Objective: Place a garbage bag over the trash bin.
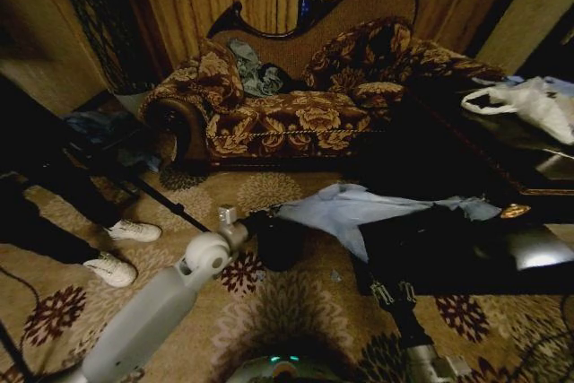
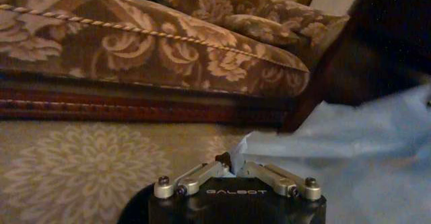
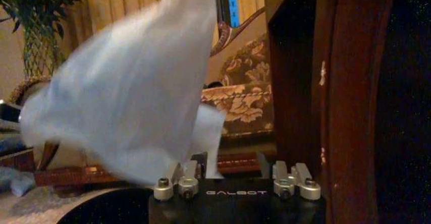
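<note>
The pale blue-grey garbage bag point(image 1: 359, 206) hangs spread out low over the carpet in front of the sofa. My left gripper point(image 1: 269, 232) is shut on its left corner; the left wrist view shows the fingers point(image 2: 230, 164) pinched together on the film point(image 2: 350, 148). My right gripper point(image 1: 373, 259) sits under the bag's middle. In the right wrist view its fingers point(image 3: 229, 163) stand apart, with the blurred bag point(image 3: 135, 93) hanging by one finger. A black mass under the bag's left end looks like the trash bin point(image 1: 435, 253); its rim is hard to make out.
A floral sofa point(image 1: 296, 114) stands just behind the bag. A dark wooden table point(image 1: 529, 172) on the right holds a white plastic bag point(image 1: 529, 100). A person's legs in white sneakers point(image 1: 121, 248) and tripod legs point(image 1: 166, 204) stand at the left.
</note>
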You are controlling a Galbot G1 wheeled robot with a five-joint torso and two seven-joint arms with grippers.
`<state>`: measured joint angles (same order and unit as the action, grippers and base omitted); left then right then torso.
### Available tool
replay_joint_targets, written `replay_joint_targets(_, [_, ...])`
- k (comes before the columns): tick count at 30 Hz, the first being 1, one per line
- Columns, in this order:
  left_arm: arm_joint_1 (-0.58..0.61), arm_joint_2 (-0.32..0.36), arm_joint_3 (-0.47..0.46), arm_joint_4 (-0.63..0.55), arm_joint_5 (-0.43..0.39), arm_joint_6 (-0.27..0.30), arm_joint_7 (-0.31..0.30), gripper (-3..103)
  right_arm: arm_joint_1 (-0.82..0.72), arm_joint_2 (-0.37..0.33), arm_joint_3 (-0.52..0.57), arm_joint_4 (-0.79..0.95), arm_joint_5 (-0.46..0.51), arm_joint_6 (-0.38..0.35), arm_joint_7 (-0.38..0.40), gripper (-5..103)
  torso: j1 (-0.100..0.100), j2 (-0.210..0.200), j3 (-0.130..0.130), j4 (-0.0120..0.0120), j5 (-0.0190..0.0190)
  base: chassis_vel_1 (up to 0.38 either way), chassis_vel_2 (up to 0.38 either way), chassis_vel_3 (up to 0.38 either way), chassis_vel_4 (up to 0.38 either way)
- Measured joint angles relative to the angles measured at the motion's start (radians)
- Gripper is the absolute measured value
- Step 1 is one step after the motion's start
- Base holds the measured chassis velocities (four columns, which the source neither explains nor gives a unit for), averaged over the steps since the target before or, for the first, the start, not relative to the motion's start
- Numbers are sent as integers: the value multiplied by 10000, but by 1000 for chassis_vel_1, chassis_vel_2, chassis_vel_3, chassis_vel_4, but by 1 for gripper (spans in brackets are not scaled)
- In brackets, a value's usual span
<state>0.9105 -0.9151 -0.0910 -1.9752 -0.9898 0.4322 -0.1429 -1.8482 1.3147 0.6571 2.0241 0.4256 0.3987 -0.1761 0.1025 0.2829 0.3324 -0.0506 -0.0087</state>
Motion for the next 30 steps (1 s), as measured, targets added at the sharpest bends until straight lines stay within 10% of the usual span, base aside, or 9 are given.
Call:
replay_joint_targets(19, [-247,-510,299,129,-153,-33,-459,0,374,-443,-1446,1563,397,-1005,2010,1,1,0,0,-2,1,0,0,0,0])
replay_joint_targets(30, [-363,-540,442,135,-193,-19,-829,0,1160,-895,-4277,1455,616,-1515,2727,0,1,0,0,-2,0,0,0,0,0])
